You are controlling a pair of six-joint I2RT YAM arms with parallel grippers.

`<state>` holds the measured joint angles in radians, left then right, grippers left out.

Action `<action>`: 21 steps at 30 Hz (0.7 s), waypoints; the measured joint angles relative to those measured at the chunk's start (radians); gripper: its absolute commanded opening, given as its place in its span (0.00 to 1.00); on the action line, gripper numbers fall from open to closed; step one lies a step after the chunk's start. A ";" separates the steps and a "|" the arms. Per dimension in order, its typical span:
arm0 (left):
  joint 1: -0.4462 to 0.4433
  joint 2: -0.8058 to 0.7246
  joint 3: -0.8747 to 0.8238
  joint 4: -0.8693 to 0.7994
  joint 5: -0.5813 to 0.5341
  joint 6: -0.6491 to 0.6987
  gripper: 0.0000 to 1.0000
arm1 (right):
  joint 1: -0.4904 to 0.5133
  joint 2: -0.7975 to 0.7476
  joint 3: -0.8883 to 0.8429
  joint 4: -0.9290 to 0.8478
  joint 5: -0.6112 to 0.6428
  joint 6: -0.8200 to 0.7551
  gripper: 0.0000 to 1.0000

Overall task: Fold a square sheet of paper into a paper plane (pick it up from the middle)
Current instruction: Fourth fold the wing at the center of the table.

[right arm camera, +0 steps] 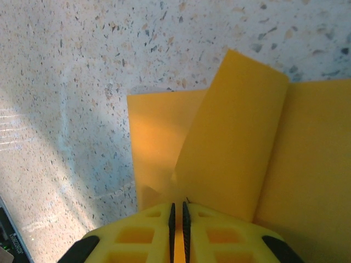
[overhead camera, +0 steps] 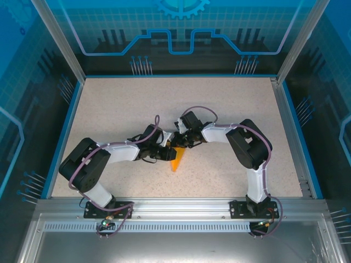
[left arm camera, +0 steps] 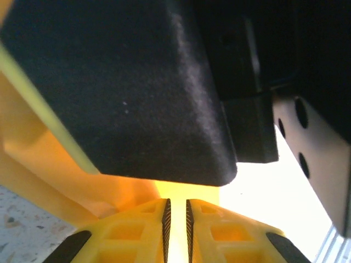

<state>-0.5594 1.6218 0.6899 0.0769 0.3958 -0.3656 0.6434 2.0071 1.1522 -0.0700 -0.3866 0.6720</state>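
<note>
The paper plane [overhead camera: 176,160] is an orange-yellow dart at the table's middle, its sharp point toward the near edge. Both grippers meet at its wide far end. My left gripper [overhead camera: 166,149] comes in from the left and my right gripper [overhead camera: 182,143] from the right. In the left wrist view the left gripper [left arm camera: 176,204] is slightly open and closing, with a glowing strip of paper beyond its fingers and more folded paper [left arm camera: 33,159] at the left. In the right wrist view the right gripper [right arm camera: 177,207] is shut on a raised flap of the paper [right arm camera: 236,142], above a flat layer on the table.
The speckled tabletop [overhead camera: 126,109] spreads around the arms, edged by a blue border and a metal frame [overhead camera: 164,208] at the near side. In the left wrist view the right gripper's black body [left arm camera: 137,82] hangs very close above the left fingers.
</note>
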 measured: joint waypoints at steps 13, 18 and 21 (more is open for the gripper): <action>0.000 0.011 -0.027 0.032 -0.052 -0.001 0.16 | 0.000 0.000 0.002 0.002 -0.019 0.021 0.18; -0.001 0.015 -0.040 0.040 -0.053 0.000 0.15 | 0.000 0.000 -0.003 0.031 -0.047 0.056 0.18; -0.001 0.015 -0.042 0.041 -0.056 0.001 0.14 | -0.001 0.000 -0.010 0.048 -0.059 0.073 0.19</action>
<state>-0.5606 1.6367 0.6476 0.1181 0.3401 -0.3649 0.6426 2.0068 1.1423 -0.0223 -0.4454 0.7452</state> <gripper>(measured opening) 0.146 0.184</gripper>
